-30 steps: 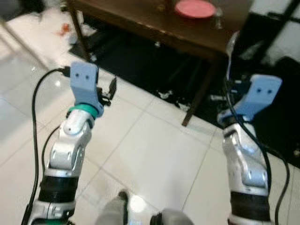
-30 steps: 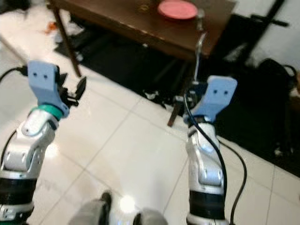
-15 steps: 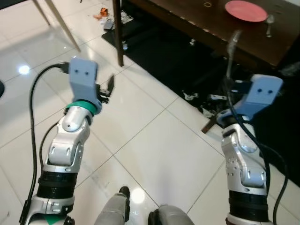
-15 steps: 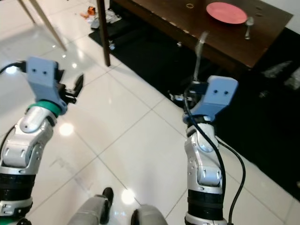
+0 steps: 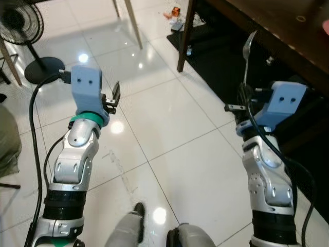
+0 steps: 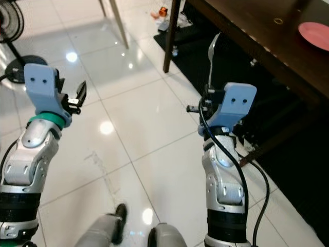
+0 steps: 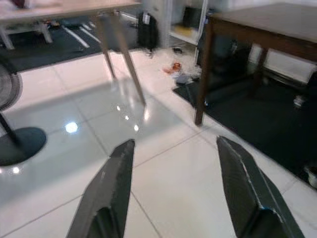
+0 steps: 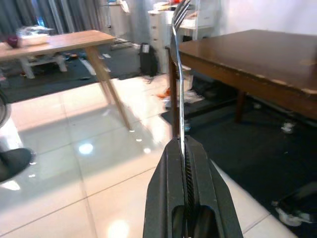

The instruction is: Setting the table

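We see 1 pink plate (image 6: 314, 35) on the table (image 6: 247, 31) at upper right, while our right gripper (image 8: 182, 163) clenches a fork (image 6: 211, 51) not yet laid and our left gripper (image 7: 173, 188) hangs released.

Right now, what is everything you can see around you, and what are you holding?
Fork: one, silver, upright in the right tool.
Dark table: one, brown, ahead on the right.
Plate: one, pink, on the dark table.
Light table: one, pale wood, further back.
Fan: one, black, on the floor at the far left.
Floor: white glossy tiles.
Small clutter: orange and grey, on the floor by the dark table's leg.
Left tool: black fingers, open, empty.
Right tool: black fingers, shut on the fork.
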Controlling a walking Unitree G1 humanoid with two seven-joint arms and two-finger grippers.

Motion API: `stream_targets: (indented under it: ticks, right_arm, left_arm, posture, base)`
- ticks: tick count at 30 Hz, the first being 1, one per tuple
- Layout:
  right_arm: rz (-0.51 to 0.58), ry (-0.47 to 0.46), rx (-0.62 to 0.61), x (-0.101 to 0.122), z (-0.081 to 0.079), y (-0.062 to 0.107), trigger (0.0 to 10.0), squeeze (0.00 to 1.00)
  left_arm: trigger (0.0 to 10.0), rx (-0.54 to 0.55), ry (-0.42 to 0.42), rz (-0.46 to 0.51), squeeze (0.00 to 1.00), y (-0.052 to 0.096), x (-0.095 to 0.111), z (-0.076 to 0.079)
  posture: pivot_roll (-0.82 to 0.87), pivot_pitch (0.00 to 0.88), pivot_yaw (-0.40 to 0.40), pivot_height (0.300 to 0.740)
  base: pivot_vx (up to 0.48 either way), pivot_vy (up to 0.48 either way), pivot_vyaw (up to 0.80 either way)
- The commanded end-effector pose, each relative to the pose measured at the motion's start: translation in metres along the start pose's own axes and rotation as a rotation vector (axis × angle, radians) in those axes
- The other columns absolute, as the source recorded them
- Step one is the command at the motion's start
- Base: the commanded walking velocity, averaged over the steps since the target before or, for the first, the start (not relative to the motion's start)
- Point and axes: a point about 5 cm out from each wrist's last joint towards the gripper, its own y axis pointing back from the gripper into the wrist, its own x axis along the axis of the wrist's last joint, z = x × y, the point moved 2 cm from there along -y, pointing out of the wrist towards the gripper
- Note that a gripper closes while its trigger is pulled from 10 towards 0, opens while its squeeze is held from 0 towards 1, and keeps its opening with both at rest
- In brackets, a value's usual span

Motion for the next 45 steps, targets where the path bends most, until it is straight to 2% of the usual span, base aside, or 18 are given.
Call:
stream_targets:
  ticks: [1, 8, 12, 45]
  right_arm:
    - [-0.012, -0.004, 0.012, -0.0025, -0.0018, 0.0019, 10.0, 0.00]
    - [-0.009, -0.008, 0.016, -0.0020, -0.0027, 0.0013, 10.0, 0.00]
    - [-0.003, -0.026, 0.024, -0.0008, -0.0052, 0.0010, 10.0, 0.00]
    - [-0.015, -0.008, 0.037, -0.0023, -0.0058, 0.0031, 10.0, 0.00]
  left_arm:
    - [10.0, 0.026, -0.005, -0.030, 0.00, 0.0010, -0.0079, -0.0038]
    - [10.0, 0.055, -0.013, -0.030, 0.00, 0.0002, -0.0086, -0.0057]
    - [10.0, 0.085, -0.009, -0.028, 0.00, -0.0022, -0.0085, -0.0076]
    - [10.0, 0.099, -0.015, -0.027, 0.00, -0.0032, -0.0102, -0.0073]
  posture:
    - [0.03, 0.048, -0.009, 0.740]
    - [0.03, 0.045, -0.008, 0.740]
    - [0.02, 0.042, -0.008, 0.740]
    - [0.03, 0.053, -0.008, 0.740]
  base:
    - [0.000, 0.000, 0.79]
    - [0.000, 0.000, 0.78]
    - [0.458, 0.000, 0.00]
    - [0.463, 0.000, 0.00]
